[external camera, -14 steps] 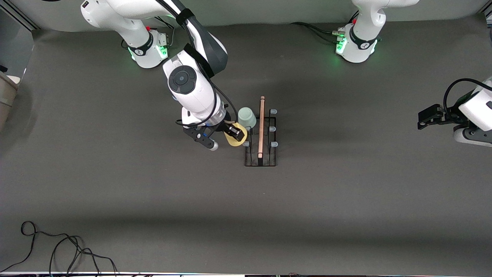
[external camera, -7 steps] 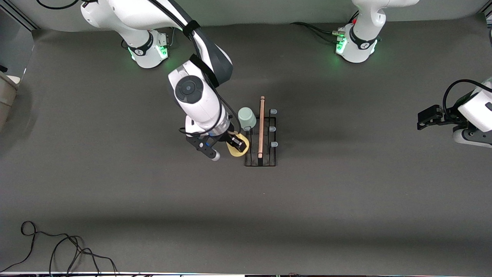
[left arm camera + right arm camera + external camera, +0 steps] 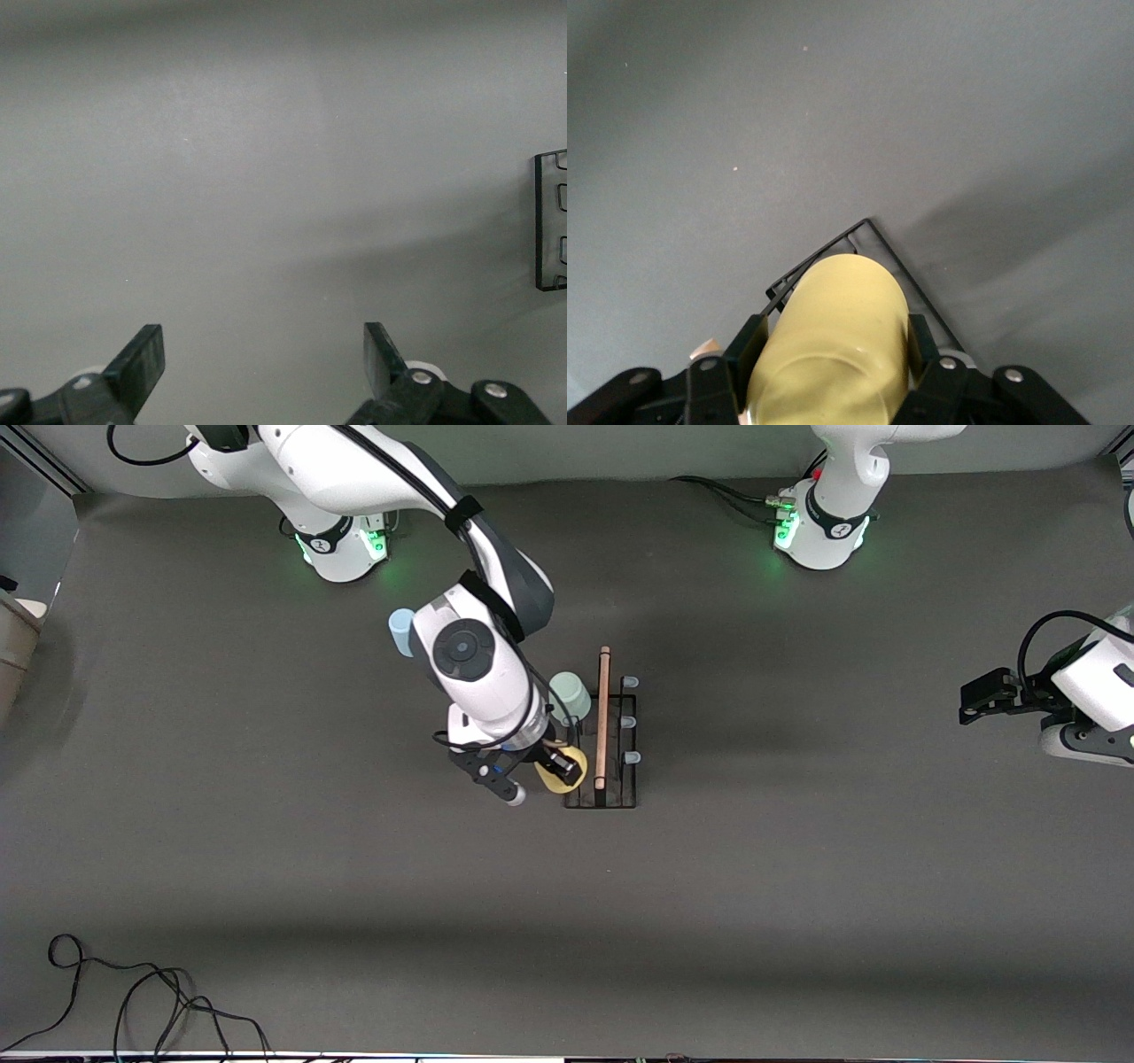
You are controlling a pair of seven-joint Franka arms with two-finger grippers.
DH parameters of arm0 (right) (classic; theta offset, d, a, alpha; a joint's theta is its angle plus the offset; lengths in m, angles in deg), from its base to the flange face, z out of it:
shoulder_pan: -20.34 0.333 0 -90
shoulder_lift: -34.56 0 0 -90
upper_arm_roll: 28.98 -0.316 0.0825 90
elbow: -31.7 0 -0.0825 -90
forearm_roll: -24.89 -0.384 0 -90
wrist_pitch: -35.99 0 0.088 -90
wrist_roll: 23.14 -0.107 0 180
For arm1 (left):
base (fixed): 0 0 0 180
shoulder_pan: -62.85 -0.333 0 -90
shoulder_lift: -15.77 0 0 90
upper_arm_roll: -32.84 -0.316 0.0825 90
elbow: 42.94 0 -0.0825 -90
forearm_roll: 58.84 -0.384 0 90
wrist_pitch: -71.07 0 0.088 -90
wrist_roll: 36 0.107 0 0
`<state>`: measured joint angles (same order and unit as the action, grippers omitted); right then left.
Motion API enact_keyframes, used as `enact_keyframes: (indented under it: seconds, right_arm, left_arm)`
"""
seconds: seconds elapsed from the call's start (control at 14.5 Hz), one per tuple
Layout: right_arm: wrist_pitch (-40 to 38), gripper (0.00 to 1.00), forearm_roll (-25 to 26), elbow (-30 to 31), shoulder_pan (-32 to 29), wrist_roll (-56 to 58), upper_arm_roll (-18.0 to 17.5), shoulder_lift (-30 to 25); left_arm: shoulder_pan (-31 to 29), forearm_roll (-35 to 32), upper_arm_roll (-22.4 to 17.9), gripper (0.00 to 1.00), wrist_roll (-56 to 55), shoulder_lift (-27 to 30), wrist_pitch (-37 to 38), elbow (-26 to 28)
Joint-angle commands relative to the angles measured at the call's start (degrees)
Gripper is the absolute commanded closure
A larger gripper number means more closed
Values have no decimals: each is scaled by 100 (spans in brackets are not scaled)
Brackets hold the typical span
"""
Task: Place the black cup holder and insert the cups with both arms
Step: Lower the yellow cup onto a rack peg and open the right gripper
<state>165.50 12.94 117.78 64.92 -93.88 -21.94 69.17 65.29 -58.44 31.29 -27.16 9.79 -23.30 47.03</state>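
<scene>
A: Front view, entry one. Where does the black cup holder (image 3: 601, 744) stand?

B: Upright near the middle of the table (image 3: 797, 886), well clear of every edge, its wooden rod (image 3: 603, 717) running from the robots' edge toward the camera's edge. Three pale-tipped pegs (image 3: 630, 721) show bare along the side facing the left arm's end.

A: Right gripper (image 3: 562, 768)?

B: Over the holder's side that faces the right arm's end, at the corner nearest the camera. Fingers clamped on the yellow cup (image 3: 567, 774), one on each side of its wall. In the right wrist view the yellow cup (image 3: 837, 345) fills the gap between the fingers (image 3: 747, 347), with the holder's black wire corner (image 3: 864, 232) just past its end. I cannot tell whether the cup touches a peg.

A: Other cups?

B: Pale green cup (image 3: 570, 693) sits on the same side of the holder, at the peg farthest from the camera, its closed base showing upward. Light blue cup (image 3: 401, 631) shows only as a sliver beside the right arm's wrist joint, nearer the robots' edge; whether it stands or lies I cannot tell.

A: Left gripper (image 3: 977, 696)?

B: Waits over the left arm's end of the table, well apart from the holder. Left wrist view: left gripper (image 3: 264, 367) with fingers spread wide, nothing between them, bare table below. A black slotted piece (image 3: 551, 221) shows at that picture's edge; unidentified.

A: Anything else?

B: Loose black cable (image 3: 151, 1001) near the corner at the camera's edge, right arm's end.
</scene>
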Motion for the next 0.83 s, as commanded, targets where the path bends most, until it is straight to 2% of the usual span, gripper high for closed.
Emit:
enact_keyframes:
  seconds: [0.0,0.21,0.28,0.35,0.41,0.48,0.55,0.62,0.76]
  right_arm:
    - [163,100,140,-179,94,-212,34,239]
    - [163,98,140,-171,156,-212,34,275]
    - [163,72,140,-162,156,-212,34,275]
    - [163,54,140,-162,156,-212,34,283]
    - [163,52,140,-162,156,-212,34,283]
    - [163,43,140,-162,156,-212,34,283]
    - [163,24,140,-162,156,-212,34,283]
    - [163,19,140,-162,156,-212,34,283]
    - [163,17,140,-162,147,-203,34,283]
  left_arm:
    - [12,21,-13,0,-94,62,51,38]
    - [20,30,-13,0,-94,62,42,38]
    - [20,21,-13,0,-94,62,42,38]
    - [20,21,-21,0,-94,62,33,38]
    - [20,21,-13,0,-102,62,42,38]
    - [20,21,-13,0,-94,62,51,38]
    - [20,21,-13,0,-94,62,51,38]
    - [20,21,-13,0,-94,62,60,38]
    - [20,21,-13,0,-94,62,51,38]
